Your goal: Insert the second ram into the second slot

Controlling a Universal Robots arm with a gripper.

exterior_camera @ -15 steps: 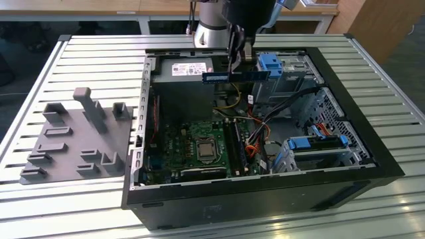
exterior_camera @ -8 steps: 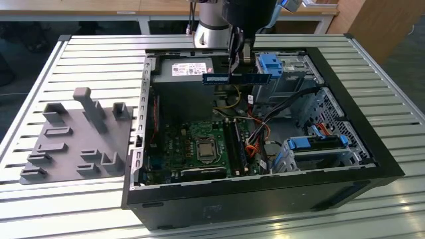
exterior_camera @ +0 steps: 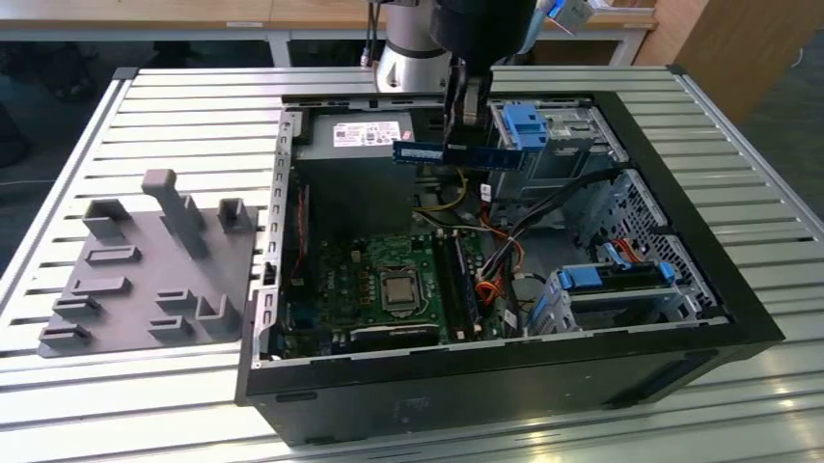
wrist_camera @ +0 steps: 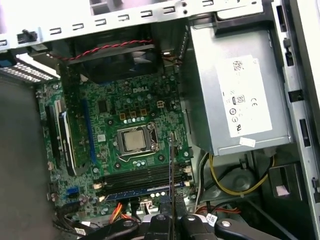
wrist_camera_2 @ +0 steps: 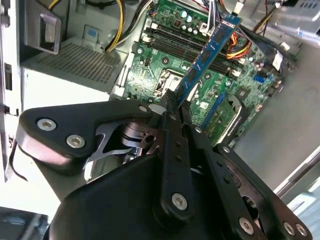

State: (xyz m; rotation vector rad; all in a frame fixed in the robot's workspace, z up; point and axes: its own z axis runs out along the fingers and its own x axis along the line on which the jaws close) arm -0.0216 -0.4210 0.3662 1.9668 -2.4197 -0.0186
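Black linkages of the claw (wrist_camera_2: 171, 102) are seen closest in the second wrist view, with the fingertips drawn in tight on the flat faces of the second ram (wrist_camera_2: 207, 52). The stick is gripped firmly and carried clear of everything, well above the motherboard (wrist_camera_2: 230, 85) and touching nothing.

Beneath it, the memory slots (wrist_camera: 145, 176) are seen lying side by side just beside the processor socket (wrist_camera: 134, 141). Which of them is already filled cannot be told with confidence. The stick is seen edge-on in the first wrist view and appears to be turned across the run of the slots, not along it.

For the insertion to go well, it is judged that the long edge must be brought parallel to the intended slot, the notch matched to the slot's key, and the stick kept upright. It is also judged that the end latches should be checked as open. Pressure is best applied evenly along the length so that neither end is seated first.

Farther off, the yellow cables (wrist_camera: 240, 192) near the power supply (wrist_camera: 240, 95) are to be kept clear of. Beyond these, the open case (exterior_camera: 515, 386) is seen resting on the slatted tabletop (exterior_camera: 193, 106).
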